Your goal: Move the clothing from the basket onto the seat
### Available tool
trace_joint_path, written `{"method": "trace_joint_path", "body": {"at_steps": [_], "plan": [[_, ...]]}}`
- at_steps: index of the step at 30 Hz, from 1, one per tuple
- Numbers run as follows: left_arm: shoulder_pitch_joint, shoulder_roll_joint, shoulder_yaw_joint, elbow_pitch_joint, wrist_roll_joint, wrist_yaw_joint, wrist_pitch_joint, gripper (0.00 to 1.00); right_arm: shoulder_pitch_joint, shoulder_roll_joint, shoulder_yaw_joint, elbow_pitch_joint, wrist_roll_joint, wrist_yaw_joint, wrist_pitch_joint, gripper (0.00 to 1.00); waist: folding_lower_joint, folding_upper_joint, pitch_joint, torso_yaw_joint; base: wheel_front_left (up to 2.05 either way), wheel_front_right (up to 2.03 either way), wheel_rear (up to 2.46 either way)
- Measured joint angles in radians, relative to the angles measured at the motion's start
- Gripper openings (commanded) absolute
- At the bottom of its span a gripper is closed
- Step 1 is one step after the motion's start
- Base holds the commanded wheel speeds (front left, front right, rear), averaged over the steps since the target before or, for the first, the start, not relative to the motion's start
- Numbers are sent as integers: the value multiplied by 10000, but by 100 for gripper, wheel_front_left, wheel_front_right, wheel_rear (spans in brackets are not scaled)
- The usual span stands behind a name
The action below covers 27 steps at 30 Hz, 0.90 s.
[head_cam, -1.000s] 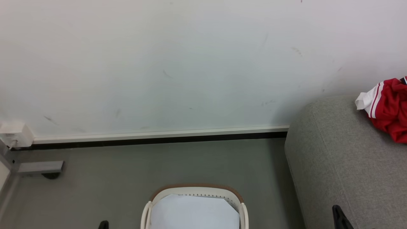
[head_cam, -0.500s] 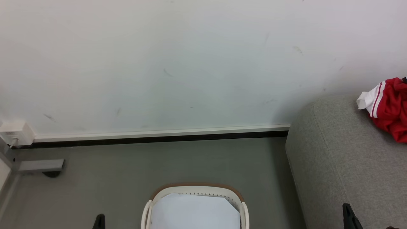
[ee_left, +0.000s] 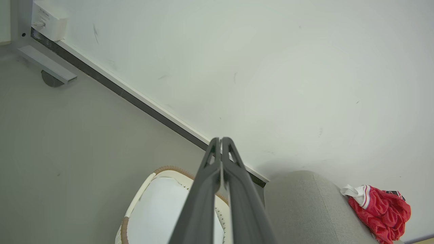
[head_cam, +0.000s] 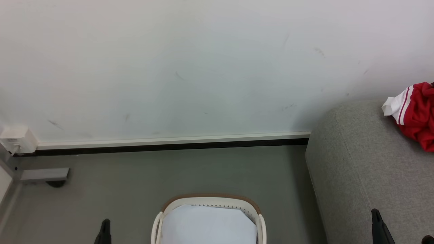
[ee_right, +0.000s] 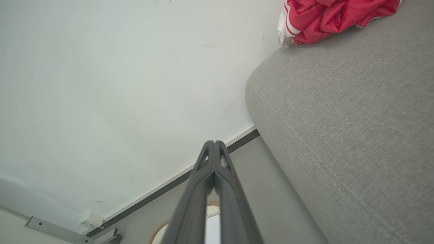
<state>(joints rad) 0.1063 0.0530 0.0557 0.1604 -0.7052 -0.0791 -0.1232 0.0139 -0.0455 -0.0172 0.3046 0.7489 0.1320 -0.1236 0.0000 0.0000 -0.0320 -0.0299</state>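
White wall (head_cam: pixel 203 67) takes the upper half of the head view and has faint scuffs. Grey floor (head_cam: pixel 169 173) lies below it, and a white-over-black skirting strip (head_cam: pixel 169 142) runs where the two meet.

Light-grey seat (head_cam: pixel 366 162) is at the right, its rounded corner toward the wall. A stitched seam shows along its edge in the right wrist view.

Basket (head_cam: pixel 210 197) stands on the floor at bottom centre, near the seat's left side and cut off by the picture edge. It has a brown rim, a perforated wall and a white loop handle on each side. A flat pale sheet (head_cam: pixel 206 225) lies inside it and covers the part of the inside that shows.

Clothing (head_cam: pixel 418 115) is a crumpled red heap with white striped trim. It lies on top of the seat at the far right, close to the wall and well apart from the basket.

Left gripper (ee_left: pixel 221 139) has its two long dark fingers pressed together, tips touching and pinching nothing. In the head view it sits at the lower left over the floor, left of the basket.

Right gripper (ee_right: pixel 214 142) is the same, with fingers pressed together and empty. In the head view it is at the lower right, in front of the seat.

At far left a small white box (head_cam: pixel 17 139) sits on the wall. A short grey metal bar (head_cam: pixel 44 174) with a dark round foot is below it.
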Motion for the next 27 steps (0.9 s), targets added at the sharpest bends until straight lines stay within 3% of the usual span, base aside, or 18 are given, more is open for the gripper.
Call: {"method": "trace_joint_path", "body": {"at_steps": [27], "plan": [[-786,-23,221,313,-3315,-184,882,0,-476,-2,-366,-207,3212,0,888,0,0,0,100,85,0,0,0]]}}
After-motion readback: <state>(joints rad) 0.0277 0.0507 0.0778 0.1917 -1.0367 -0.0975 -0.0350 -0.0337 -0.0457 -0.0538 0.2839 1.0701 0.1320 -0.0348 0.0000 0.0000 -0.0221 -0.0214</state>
